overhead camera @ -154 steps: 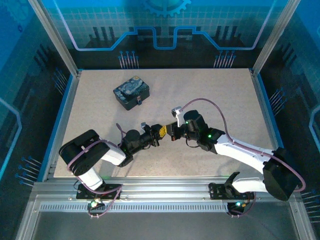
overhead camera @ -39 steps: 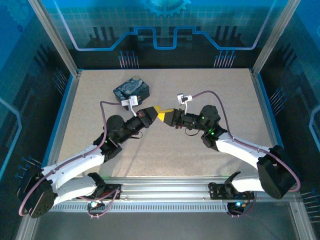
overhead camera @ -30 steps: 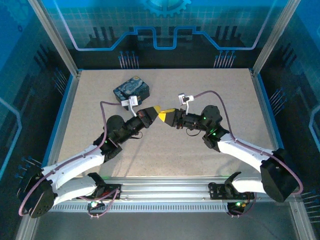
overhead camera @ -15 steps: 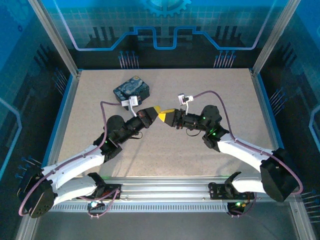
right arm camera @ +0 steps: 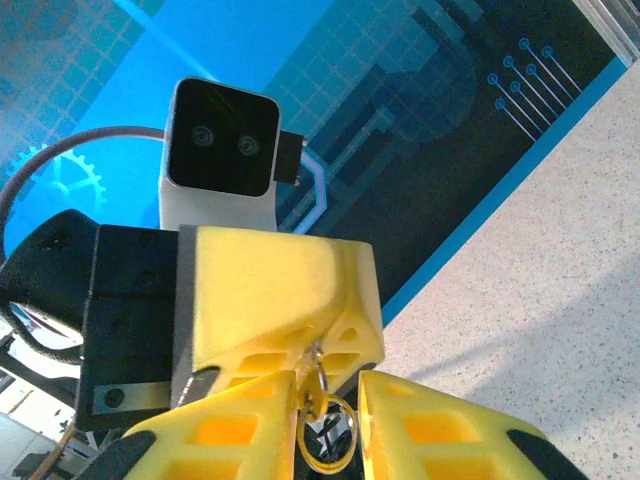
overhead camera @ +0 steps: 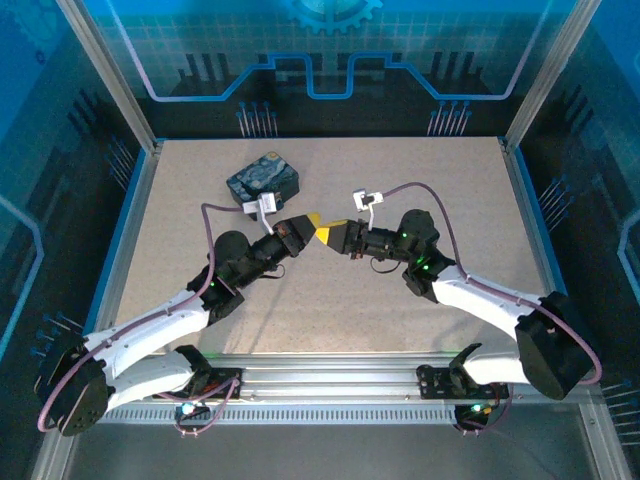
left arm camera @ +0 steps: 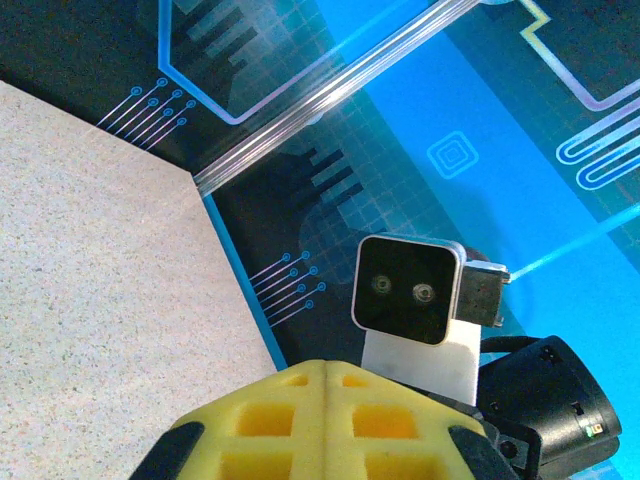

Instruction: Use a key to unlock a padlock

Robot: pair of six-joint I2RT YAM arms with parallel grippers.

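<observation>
Key (right arm camera: 318,366), a thin sliver with a ring (right arm camera: 325,440), hangs pinched in the closed left end effector (right arm camera: 314,348), between the parted tips of the right end effector (right arm camera: 326,425). From above they meet at frame centre over the desk (overhead camera: 400,170), lower right of a blue tin (overhead camera: 263,183).

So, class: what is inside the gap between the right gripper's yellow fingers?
A small ring dangles there from the shut left gripper. Whatever that gripper pinches is covered by its fingers.
</observation>
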